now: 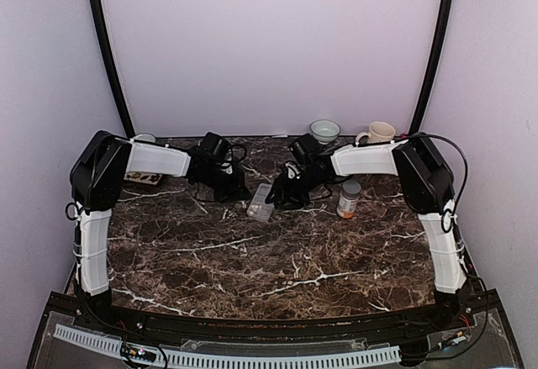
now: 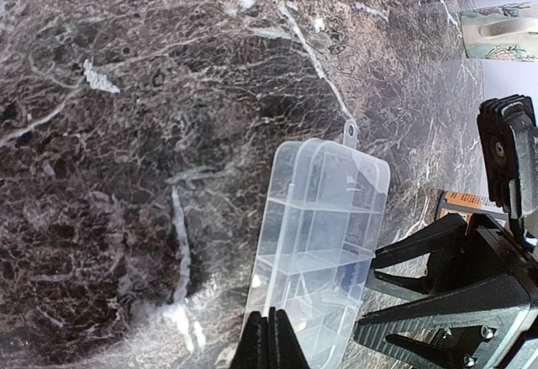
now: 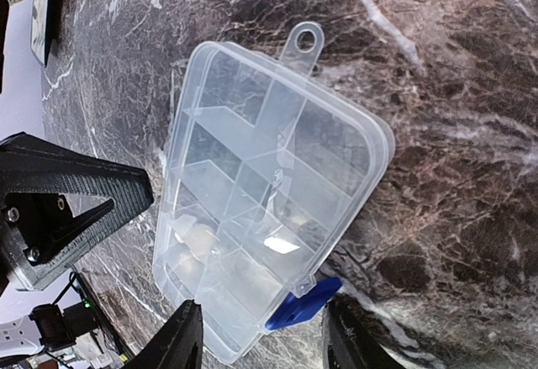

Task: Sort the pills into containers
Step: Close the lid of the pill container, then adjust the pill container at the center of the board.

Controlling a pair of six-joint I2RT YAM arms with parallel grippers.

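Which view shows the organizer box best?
The right wrist view: the organizer box is large in the frame, with its compartments, hang tab and blue latch clear. The left wrist view cuts off its near end; the top view shows it only as a small pale shape.

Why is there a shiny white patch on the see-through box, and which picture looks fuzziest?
Right wrist view: light bouncing off the clear box lid makes that white glare; otherwise sharp. Left wrist view: fairly sharp, the marble table dark with clear veins at upper left. Top view: fuzziest, dim, the box tiny and hard to read.
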